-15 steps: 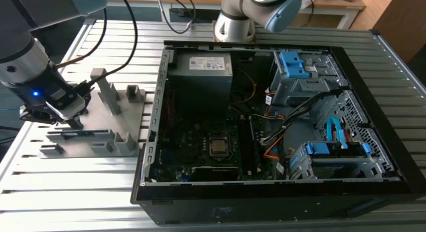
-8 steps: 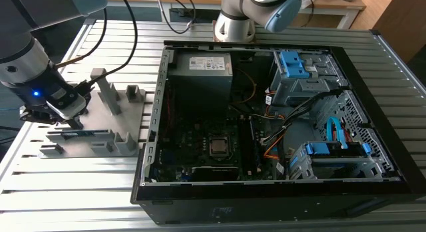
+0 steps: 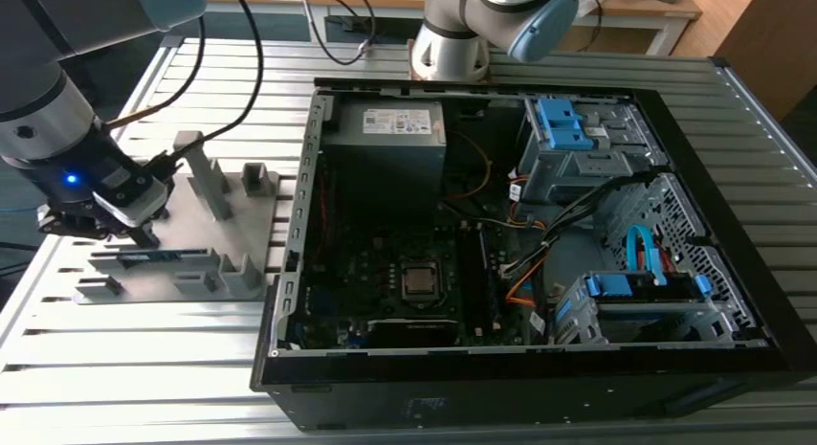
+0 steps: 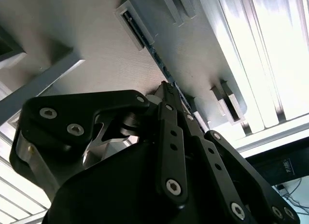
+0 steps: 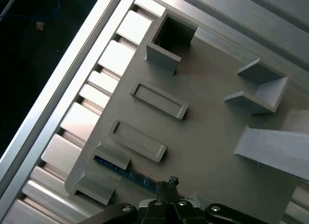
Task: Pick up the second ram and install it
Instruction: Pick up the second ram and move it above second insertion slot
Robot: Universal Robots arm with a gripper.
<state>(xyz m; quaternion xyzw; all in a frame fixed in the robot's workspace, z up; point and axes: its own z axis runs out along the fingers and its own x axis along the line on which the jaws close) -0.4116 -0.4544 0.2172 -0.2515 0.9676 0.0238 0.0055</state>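
At the exterior view's left, the gripper (image 3: 138,236) hangs low over the grey fixture plate (image 3: 243,234), right on the second ram (image 3: 160,257), which lies on edge on that plate. The open computer case (image 3: 511,397) sits well apart toward the exterior view's right. In the second wrist view the gripper (image 4: 166,89) looks drawn together to 1 narrow tip on the upper edge of the second ram (image 4: 157,57), so I judge it clamped on the stick, which rests in its holder on the fixture plate (image 4: 96,55). In the first wrist view the gripper (image 5: 172,179) meets the second ram (image 5: 128,173) partway along its length. The stick shows as a thin dark blue strip, with 1 end tucked into a grey block (image 5: 112,158). The step in hand seems to be the pickup. It probably goes best with the grip square on both flat faces and the stick kept level, since a tilted hold could jam it in the block or bend the thin board.
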